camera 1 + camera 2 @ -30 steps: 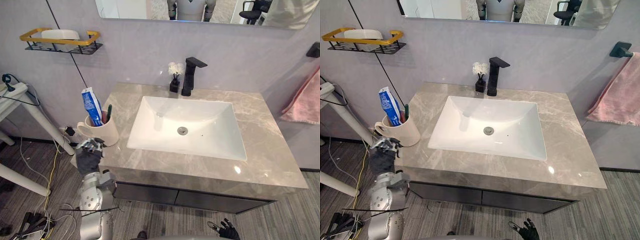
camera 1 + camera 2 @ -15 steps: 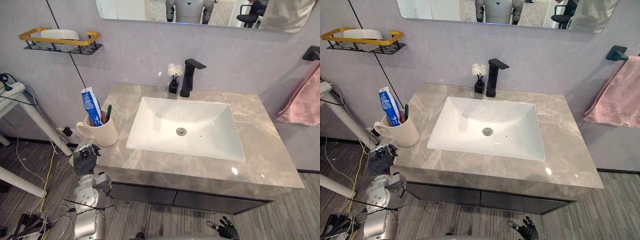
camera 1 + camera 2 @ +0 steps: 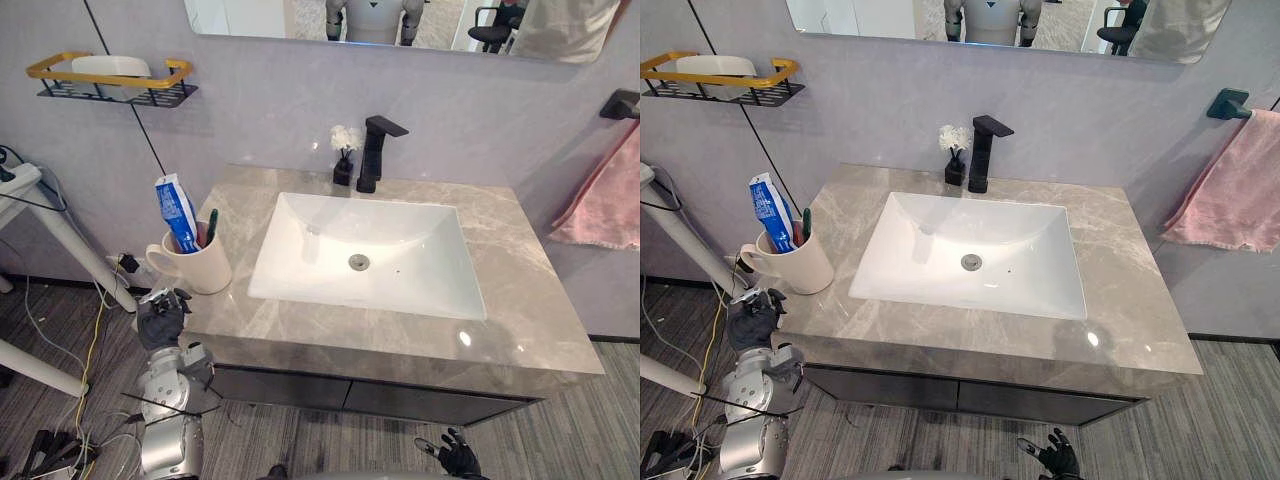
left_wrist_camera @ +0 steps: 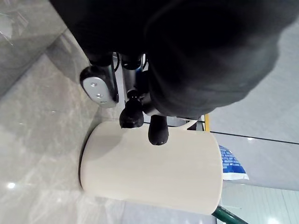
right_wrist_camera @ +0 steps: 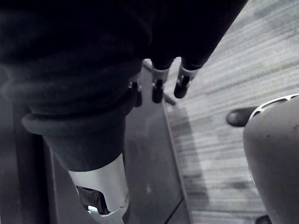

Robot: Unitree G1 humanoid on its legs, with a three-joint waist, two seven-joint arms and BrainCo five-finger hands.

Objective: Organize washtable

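A cream mug (image 3: 200,268) stands upright on the front left corner of the grey marble bench (image 3: 520,300), its handle turned outward, away from the sink. Inside it a blue and white toothpaste tube (image 3: 176,212) leans up and to the left, with a green toothbrush (image 3: 211,225) beside it. The robot's left hand (image 3: 160,318) hangs just off the bench's front left corner, a little below and in front of the mug, close to it but not touching. Seen from the wrist, its dark-tipped fingers (image 4: 158,130) are loosely relaxed and point toward the mug's side with nothing in their hold. To the right of the mug is a white rectangular sink (image 3: 370,250). At its back edge stand a black tap (image 3: 372,152) and, just to the tap's left, a small dark vase of white flowers (image 3: 345,150). A yellow-railed wall shelf (image 3: 110,82) hangs up at the left, and a pink towel (image 3: 605,200) at the far right. The right hand (image 3: 457,460) hangs low over the wood-grain floor (image 5: 224,93), fingers (image 5: 181,84) straight and empty
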